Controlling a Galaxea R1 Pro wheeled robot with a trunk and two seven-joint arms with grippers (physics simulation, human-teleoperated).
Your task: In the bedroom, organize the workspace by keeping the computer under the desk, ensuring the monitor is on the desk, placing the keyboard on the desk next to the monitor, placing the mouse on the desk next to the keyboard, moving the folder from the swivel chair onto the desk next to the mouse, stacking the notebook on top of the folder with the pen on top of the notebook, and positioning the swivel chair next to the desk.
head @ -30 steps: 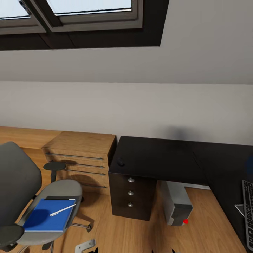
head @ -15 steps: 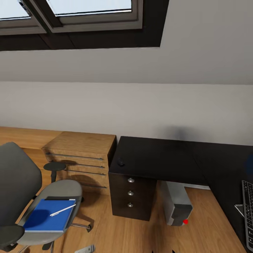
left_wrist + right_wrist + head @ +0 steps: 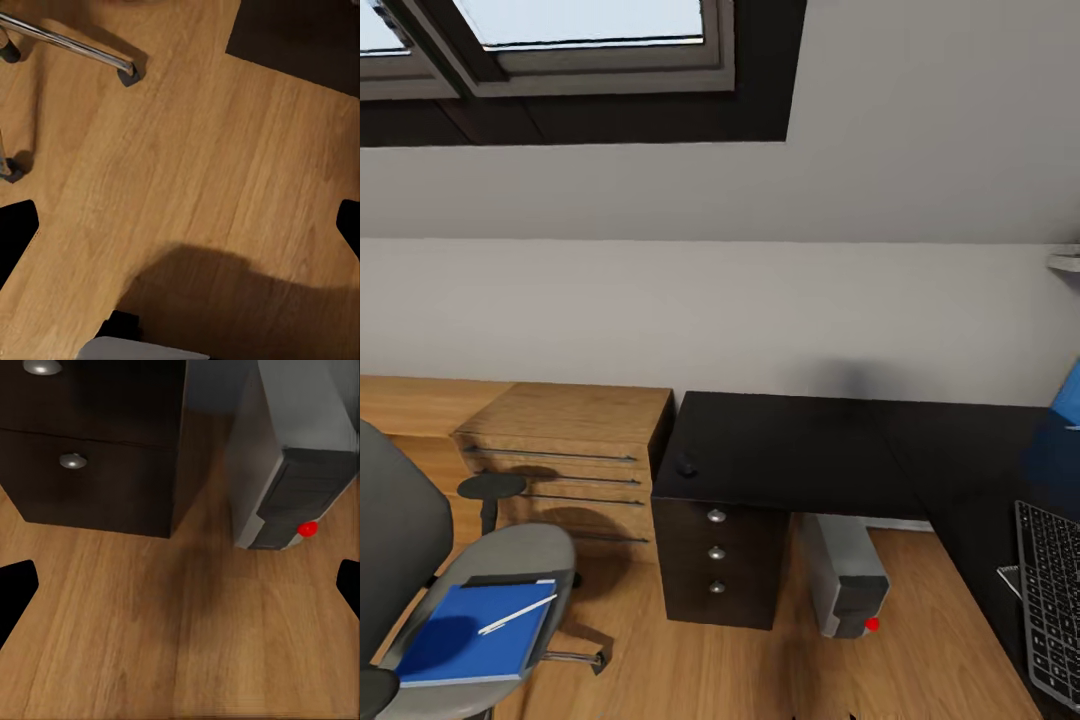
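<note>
The grey swivel chair [image 3: 420, 560] stands at the lower left, apart from the desk [image 3: 800, 450]. On its seat lies the blue folder [image 3: 460, 645] with the thin white pen [image 3: 517, 613] on top. The small black mouse [image 3: 686, 465] sits at the desk's left end. At the right edge lies the keyboard [image 3: 1050, 610]; I cannot tell whether the pale flat corner [image 3: 1008, 578] beside it is the notebook. Under the desk stands the grey computer [image 3: 845, 575], also in the right wrist view [image 3: 300, 442]. The monitor is out of view. Both the left gripper [image 3: 180, 229] and the right gripper [image 3: 180, 589] hang open over the floor.
A light wooden chest of drawers [image 3: 560, 450] stands left of the desk's black drawer unit [image 3: 715, 560] with silver knobs [image 3: 73, 460]. A chrome chair leg [image 3: 75, 45] crosses the wood floor [image 3: 210, 172]. A blue panel [image 3: 1068, 395] is cut off at the right edge.
The whole picture has slid left, so the camera has turned right; more of the keyboard shows. A pale metal piece at the bottom edge has dropped out of view.
</note>
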